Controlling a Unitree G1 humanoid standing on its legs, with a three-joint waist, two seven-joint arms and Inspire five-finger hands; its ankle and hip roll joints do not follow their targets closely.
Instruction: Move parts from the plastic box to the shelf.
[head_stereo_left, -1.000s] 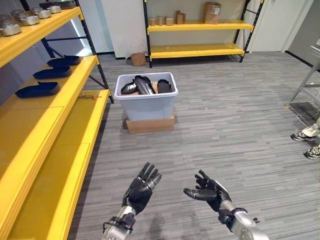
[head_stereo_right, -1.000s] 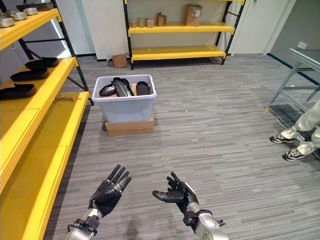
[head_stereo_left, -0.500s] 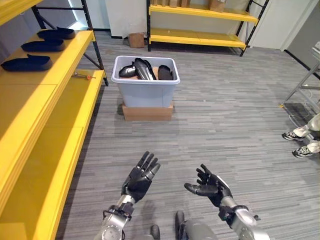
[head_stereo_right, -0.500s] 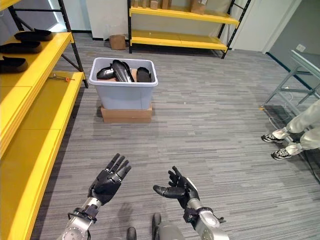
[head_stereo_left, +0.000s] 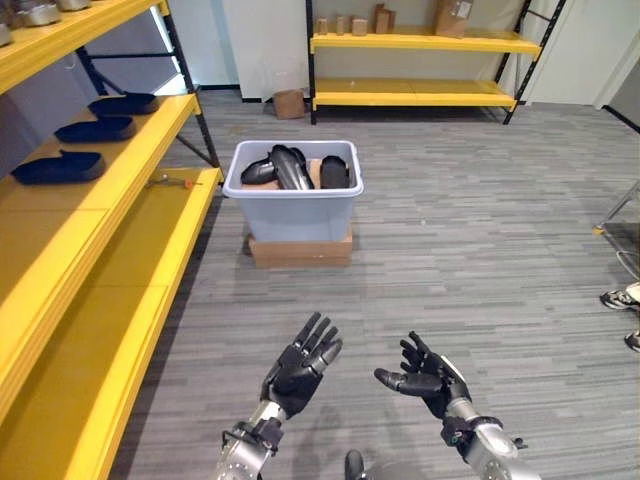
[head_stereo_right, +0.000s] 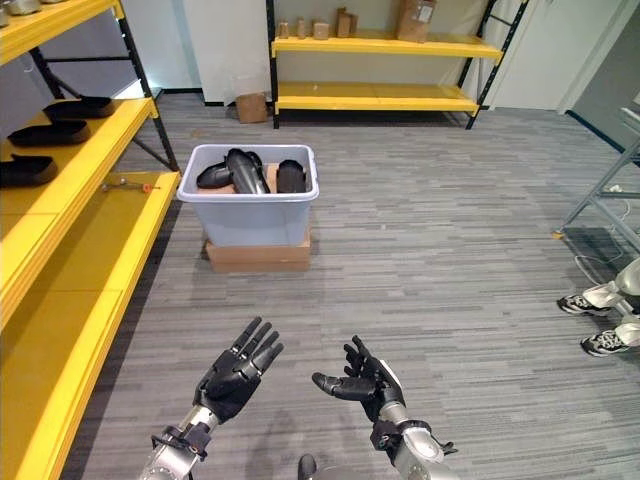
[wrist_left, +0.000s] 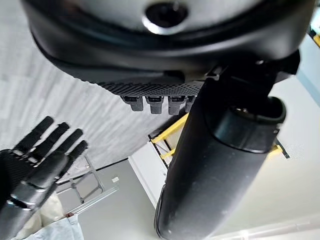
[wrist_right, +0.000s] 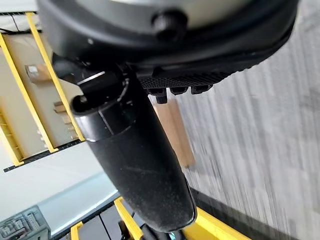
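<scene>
Both arms reach forward over the grey floor (head_stereo_left: 480, 260), each empty: the left robot hand (head_stereo_left: 300, 365) has its fingers spread straight, palm facing inward, and the right robot hand (head_stereo_left: 425, 378) is loosely relaxed with its thumb pointing inward, holding nothing. Ahead of them, well apart, the grey plastic box (head_stereo_left: 293, 195) stands on a flat cardboard carton (head_stereo_left: 300, 250), just beside the far end of the yellow shelf (head_stereo_left: 120, 250) along the left. Dark parts (head_stereo_left: 290, 168) lie piled in the box; how many is hard to make out, as they overlap. Three dark trays (head_stereo_left: 58, 166) sit in a row on the shelf's middle level, and a small orange-tipped tool (head_stereo_left: 172, 182) lies on the lower level. A second yellow rack (head_stereo_left: 420, 92) holding cartons stands against the far wall. At the right edge a person's shoes (head_stereo_right: 598, 322) show, cut off by the frame.
</scene>
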